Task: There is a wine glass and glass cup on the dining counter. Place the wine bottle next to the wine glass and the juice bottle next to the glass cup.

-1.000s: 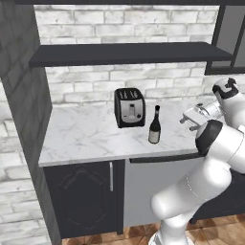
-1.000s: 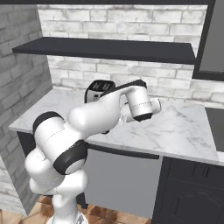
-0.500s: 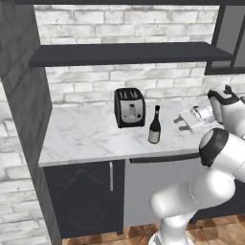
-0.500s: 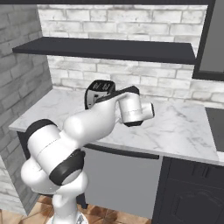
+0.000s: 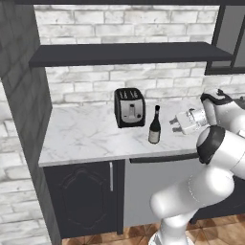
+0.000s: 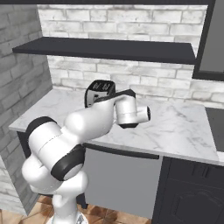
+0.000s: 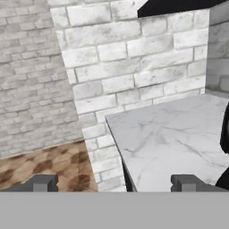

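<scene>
Wine bottle (image 5: 154, 125): upright on tabletop (image 5: 91, 136) beside toaster (image 5: 129, 107), ungrasped; pincer (image 5: 176, 123) apart, level with it, evidently approaching.

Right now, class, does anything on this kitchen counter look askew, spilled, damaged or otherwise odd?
Nothing stands out. The wine bottle stands upright on the marble counter, beside the toaster, which sits square. No spills show. The open gripper hovers right of the bottle, empty.
</scene>
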Controlling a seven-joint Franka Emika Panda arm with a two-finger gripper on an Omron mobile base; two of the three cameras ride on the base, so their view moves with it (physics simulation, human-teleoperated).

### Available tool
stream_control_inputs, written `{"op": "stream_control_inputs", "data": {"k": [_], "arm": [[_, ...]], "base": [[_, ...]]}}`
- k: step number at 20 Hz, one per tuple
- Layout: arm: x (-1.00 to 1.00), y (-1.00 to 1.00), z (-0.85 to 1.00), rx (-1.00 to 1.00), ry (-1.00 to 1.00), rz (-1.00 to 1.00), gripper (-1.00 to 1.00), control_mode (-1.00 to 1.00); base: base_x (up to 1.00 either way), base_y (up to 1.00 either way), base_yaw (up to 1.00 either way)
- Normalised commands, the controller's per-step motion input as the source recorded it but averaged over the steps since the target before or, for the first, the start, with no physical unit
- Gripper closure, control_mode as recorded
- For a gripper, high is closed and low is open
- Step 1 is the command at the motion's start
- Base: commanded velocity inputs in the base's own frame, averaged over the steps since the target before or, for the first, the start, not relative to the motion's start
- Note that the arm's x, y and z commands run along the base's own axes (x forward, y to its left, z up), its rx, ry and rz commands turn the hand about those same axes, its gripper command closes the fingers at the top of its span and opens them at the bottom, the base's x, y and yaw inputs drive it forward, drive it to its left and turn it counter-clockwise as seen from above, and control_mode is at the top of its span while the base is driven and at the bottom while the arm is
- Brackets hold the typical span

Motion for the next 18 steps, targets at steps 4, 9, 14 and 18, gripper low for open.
{"op": "stream_control_inputs", "data": {"k": [4, 9, 14, 18], "arm": [[0.25, 0.0, -0.12, 0.01, 0.0, 0.0, -1.0, -1.0], [0.25, 0.0, -0.14, 0.0, -0.01, -0.01, -1.0, -1.0], [0.23, 0.0, -0.11, 0.0, -0.01, -0.02, -1.0, -1.0], [0.1, 0.05, -0.08, 0.0, 0.0, -0.04, -1.0, -1.0]], "base": [[0.0, 0.0, 0.0], [0.0, 0.0, 0.0], [0.0, 0.0, 0.0], [0.0, 0.0, 0.0]]}}
